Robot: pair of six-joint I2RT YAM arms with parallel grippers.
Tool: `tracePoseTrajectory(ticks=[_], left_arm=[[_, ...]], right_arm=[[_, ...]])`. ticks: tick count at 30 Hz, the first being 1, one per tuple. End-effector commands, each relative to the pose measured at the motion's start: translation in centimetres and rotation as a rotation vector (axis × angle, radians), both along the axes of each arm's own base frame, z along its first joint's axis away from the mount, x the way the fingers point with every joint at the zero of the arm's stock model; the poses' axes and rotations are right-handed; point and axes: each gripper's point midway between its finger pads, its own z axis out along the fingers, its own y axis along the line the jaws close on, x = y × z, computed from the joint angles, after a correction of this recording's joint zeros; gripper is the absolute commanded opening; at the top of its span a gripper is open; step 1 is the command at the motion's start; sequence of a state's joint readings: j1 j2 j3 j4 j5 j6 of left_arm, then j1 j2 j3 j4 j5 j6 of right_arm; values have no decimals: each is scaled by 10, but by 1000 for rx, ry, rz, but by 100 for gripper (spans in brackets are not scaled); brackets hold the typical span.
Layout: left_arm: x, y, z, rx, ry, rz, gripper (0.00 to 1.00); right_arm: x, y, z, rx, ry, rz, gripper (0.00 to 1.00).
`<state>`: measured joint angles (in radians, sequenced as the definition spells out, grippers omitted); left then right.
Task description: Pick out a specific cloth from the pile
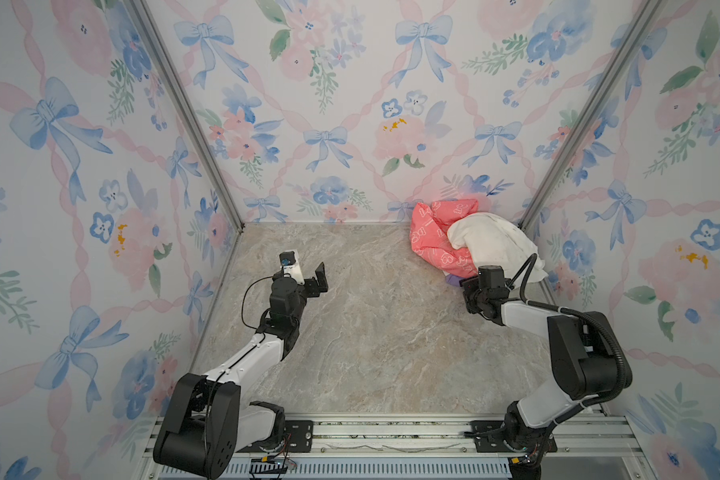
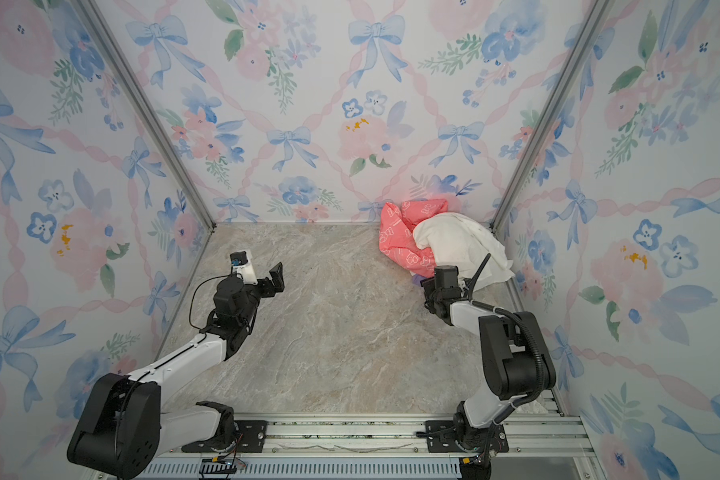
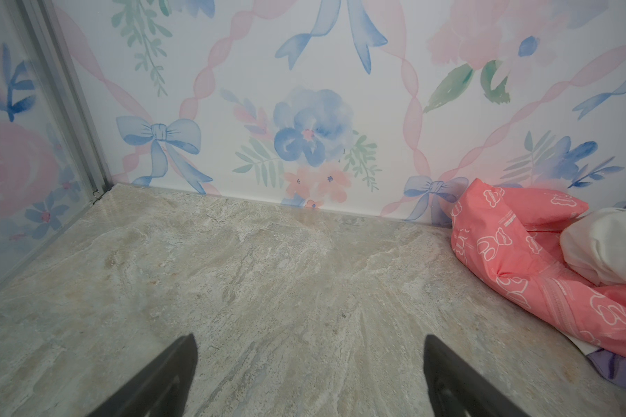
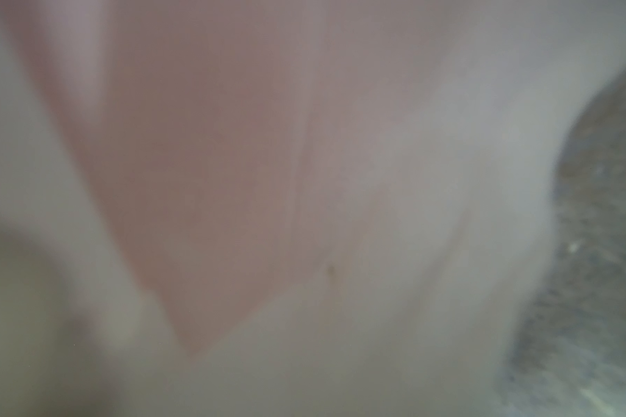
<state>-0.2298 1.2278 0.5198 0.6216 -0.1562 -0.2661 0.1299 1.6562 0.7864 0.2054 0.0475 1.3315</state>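
On the table [image 1: 350, 332], the pile [image 1: 481, 239] lies in the far right corner. The cloth [image 3: 622, 370] shows only as a purple edge under its near side. The left gripper [image 3: 309, 341] is wide open and empty. The right gripper [image 1: 467, 286] is at the pile's near edge; its state I cannot tell.

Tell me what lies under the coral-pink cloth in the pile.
Only an edge of the lavender-purple cloth peeks out beneath the coral-pink cloth. The rest of it, with any lettering, is covered.
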Motion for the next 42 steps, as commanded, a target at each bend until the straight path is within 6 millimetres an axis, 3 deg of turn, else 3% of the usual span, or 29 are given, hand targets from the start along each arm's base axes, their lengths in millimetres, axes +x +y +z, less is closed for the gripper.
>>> tracePoseTrajectory(ticks=[1,9,21,27,32,36,42], left_arm=[[-2,0,-3,20,11,1,98],[1,0,-4,24,15,3,98],[-2,0,-9,24,27,-5,98],[-4,1,-6,27,19,2,98],[-5,2,-4,25,16,5,98],[-6,3,-1,22,8,8,98],[-8,8,6,17,-11,38,98]], right_arm=[[15,-4,2,11,-12,-27,61],[12,-18,-18,3,57,-104,51],[24,-27,-38,10,101,-132,49],[31,-25,-49,31,115,-126,33],[36,-21,-42,30,109,-108,15],[36,-18,-28,25,90,-97,11],[40,-11,9,14,35,-75,7]])
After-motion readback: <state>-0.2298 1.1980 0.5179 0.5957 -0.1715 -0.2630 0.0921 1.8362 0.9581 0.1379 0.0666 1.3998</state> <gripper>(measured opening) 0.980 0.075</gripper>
